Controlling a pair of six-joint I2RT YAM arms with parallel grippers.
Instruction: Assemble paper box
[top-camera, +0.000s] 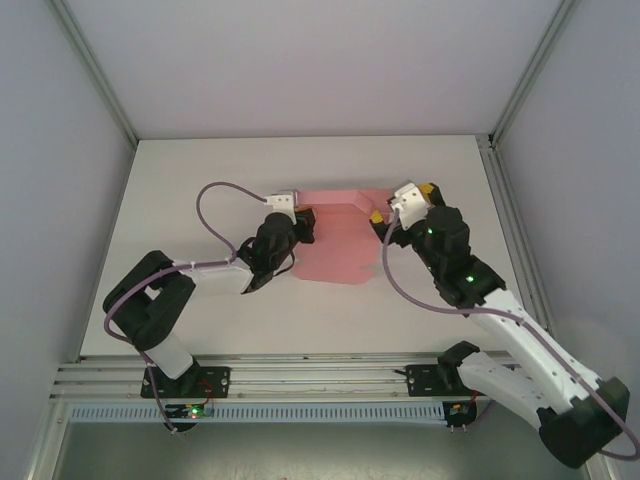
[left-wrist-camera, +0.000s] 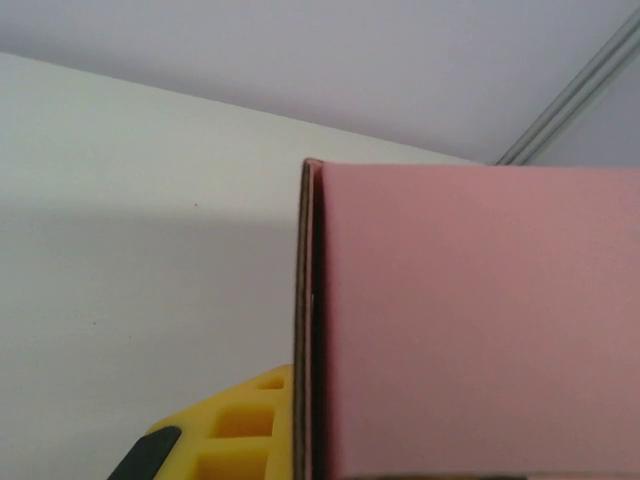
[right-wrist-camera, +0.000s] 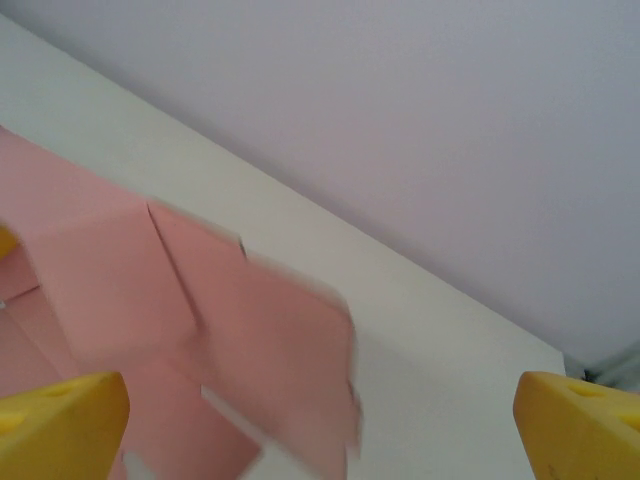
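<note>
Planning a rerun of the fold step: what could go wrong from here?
1. The left hand pinches only the left edge of the paper box. The thin card may slip or crease off the fold line.
2. The right hand is open by the right flaps. Closing there could crush or snag one.

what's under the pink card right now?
The white table, which shows all round the card. The left gripper pinches its left edge. Whatever lies beneath the flat part is covered.
</note>
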